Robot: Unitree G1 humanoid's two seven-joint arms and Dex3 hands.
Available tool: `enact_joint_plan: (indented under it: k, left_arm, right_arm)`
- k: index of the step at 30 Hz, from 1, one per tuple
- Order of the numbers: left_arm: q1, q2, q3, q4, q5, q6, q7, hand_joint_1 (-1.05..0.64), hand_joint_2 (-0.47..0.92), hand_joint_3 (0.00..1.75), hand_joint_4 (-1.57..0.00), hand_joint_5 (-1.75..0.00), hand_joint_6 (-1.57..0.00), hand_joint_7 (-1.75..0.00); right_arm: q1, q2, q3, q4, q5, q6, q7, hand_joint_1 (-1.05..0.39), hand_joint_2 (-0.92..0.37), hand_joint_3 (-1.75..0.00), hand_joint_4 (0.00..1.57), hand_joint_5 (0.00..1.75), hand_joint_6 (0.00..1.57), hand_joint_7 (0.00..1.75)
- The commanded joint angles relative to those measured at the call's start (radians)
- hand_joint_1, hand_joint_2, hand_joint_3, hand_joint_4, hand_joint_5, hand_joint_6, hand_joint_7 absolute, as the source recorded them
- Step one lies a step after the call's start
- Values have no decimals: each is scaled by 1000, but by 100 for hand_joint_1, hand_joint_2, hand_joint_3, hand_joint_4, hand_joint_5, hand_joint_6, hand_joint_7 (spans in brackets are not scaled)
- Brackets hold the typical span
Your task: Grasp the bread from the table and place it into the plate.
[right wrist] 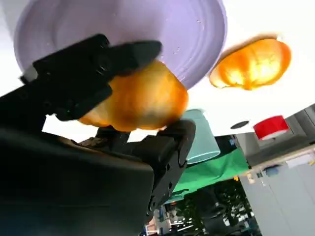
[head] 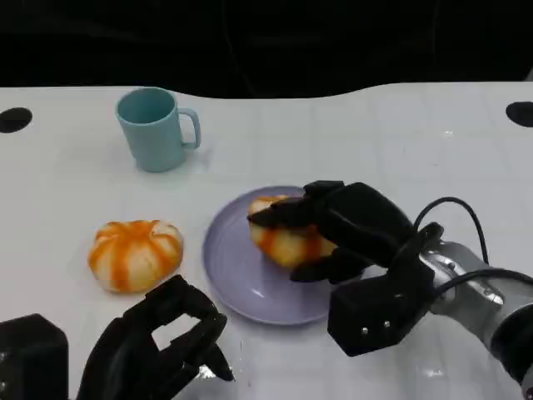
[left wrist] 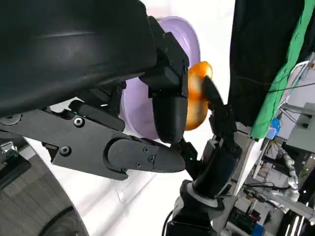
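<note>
The bread (head: 287, 239), a glossy orange-and-cream bun, sits over the right half of the lilac plate (head: 237, 275), gripped by the right hand (head: 337, 229), whose black fingers close over its top and far side while another finger curls under its near edge; whether the bun already rests on the plate or hangs just above it cannot be told. In the right wrist view the same bread (right wrist: 135, 101) is clamped between the fingers (right wrist: 83, 64) with the plate (right wrist: 197, 29) right behind it. The left wrist view shows the bread (left wrist: 197, 98) against the plate (left wrist: 187, 37), with the right hand (left wrist: 216, 123) wrapped around it. A second bun (head: 135, 253) with orange stripes lies on the white table (head: 375, 142) to the left of the plate, just apart from its rim; it also appears in the right wrist view (right wrist: 253, 64). A pale blue mug (head: 156, 129) stands upright farther back and to the left, its handle turned to the right. The left hand (head: 166, 346) is at the near left edge, holding nothing, its fingers curled and nearly closed, just near of the striped bun
</note>
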Motion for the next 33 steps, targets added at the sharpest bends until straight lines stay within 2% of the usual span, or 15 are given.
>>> enact_joint_plan:
  k: [1, 6, 12, 22, 26, 31, 33]
  left_arm:
    - [9, 10, 7, -9, 0, -10, 4, -55, 92, 20, -66, -175, -50, -162]
    - [7, 10, 11, -5, -6, -9, 2, -54, 92, 20, -66, -175, -50, -161]
    - [8, 9, 8, -13, -1, -4, 11, -54, 92, 21, -66, -175, -50, -159]
    - [13, 7, 9, -23, -4, 2, 14, -53, 92, 21, -65, -175, -50, -160]
    - [13, 6, 7, -26, -3, 2, 19, -54, 92, 21, -66, -175, -49, -162]
    - [10, 5, 8, -27, -4, 9, 23, -54, 92, 20, -65, -175, -48, -162]
    - [9, 5, 9, -27, -6, 11, 23, -53, 92, 20, -65, -175, -48, -163]
  right_arm:
    - [23, -24, -14, -75, 38, 46, 77, -69, -92, -28, 3, 43, 32, 0]
    - [46, -34, -26, -140, 71, 82, 148, -72, -92, -32, 0, 43, 28, 0]
    - [77, -60, -48, -230, 120, 126, 260, -74, -92, -35, 0, 34, 24, 0]
    - [162, -119, -93, -371, 186, 117, 314, -71, -92, -31, 8, 40, 29, 2]
    - [217, -144, -123, -431, 225, 88, 316, -66, -92, -29, 17, 46, 37, 6]
    - [309, -159, -171, -497, 305, 60, 335, -58, -92, -26, 38, 61, 54, 14]
    - [345, -167, -186, -534, 337, 69, 359, -57, -92, -27, 37, 91, 61, 18]
